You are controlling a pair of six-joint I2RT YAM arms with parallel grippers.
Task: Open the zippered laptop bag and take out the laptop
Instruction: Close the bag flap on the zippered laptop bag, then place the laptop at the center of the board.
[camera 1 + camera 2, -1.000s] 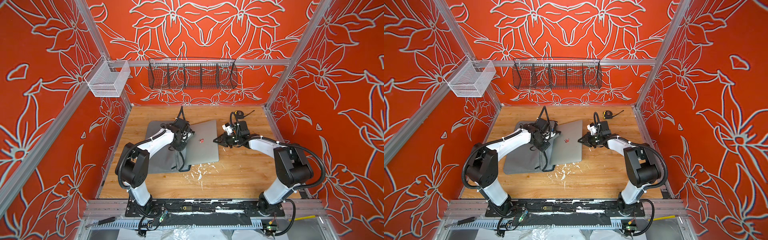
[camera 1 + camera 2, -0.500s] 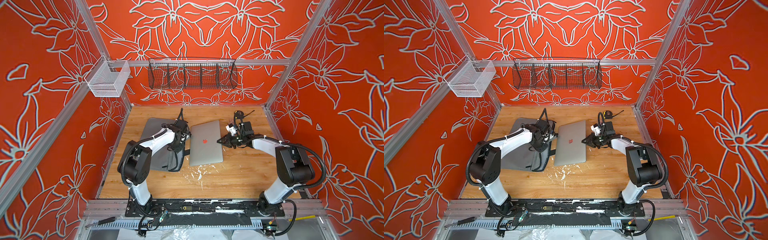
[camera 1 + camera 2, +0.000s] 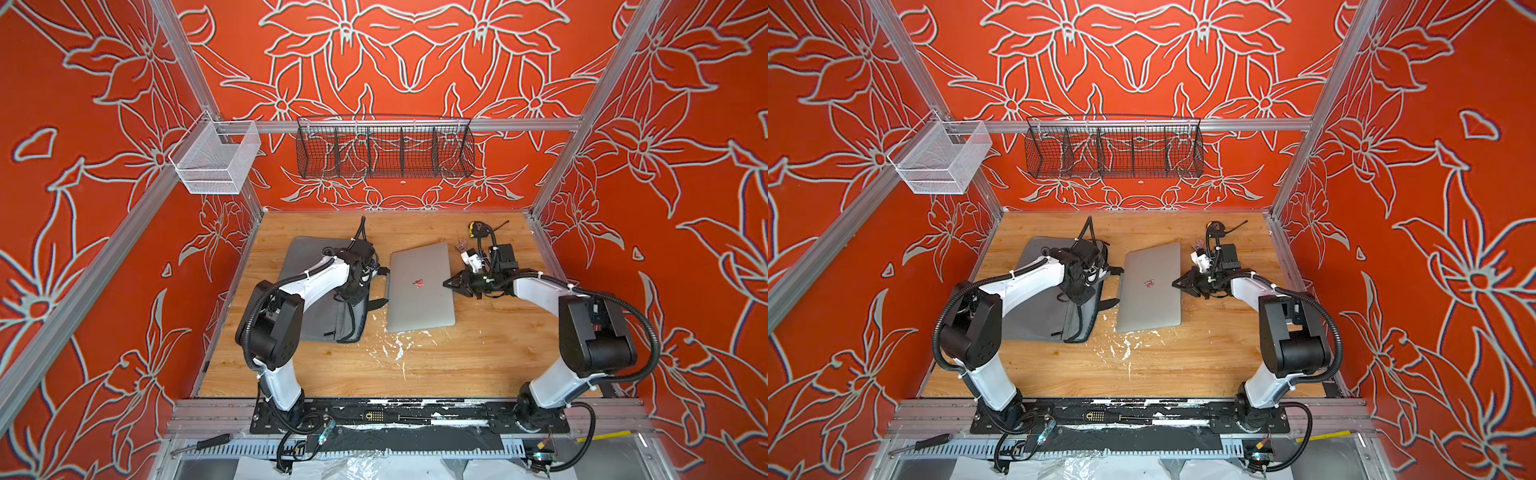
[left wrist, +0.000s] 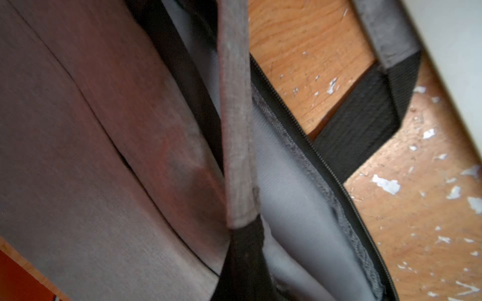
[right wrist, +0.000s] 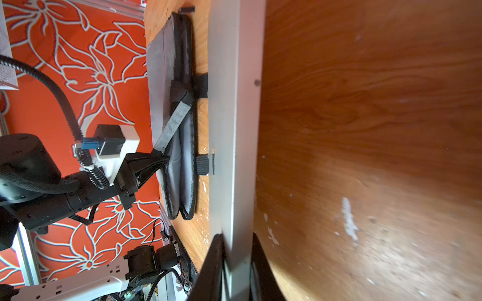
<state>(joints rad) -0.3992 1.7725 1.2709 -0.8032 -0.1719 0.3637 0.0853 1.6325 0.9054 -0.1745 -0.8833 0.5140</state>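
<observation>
Wooden tabletop [image 3: 490, 357], orange flowered walls. One laptop [image 3: 419, 286], lid shut, sits mid-tabletop, outside the one zippered laptop bag [image 3: 322, 320] just beside it on the left, zip mouth gaping. Right tool [image 3: 448, 285] clamped on the laptop's right edge. Left tool [image 5: 163, 159] pinched on one of two bag straps. White flecks [image 3: 399, 345] in front. Bare wood front and right.
</observation>
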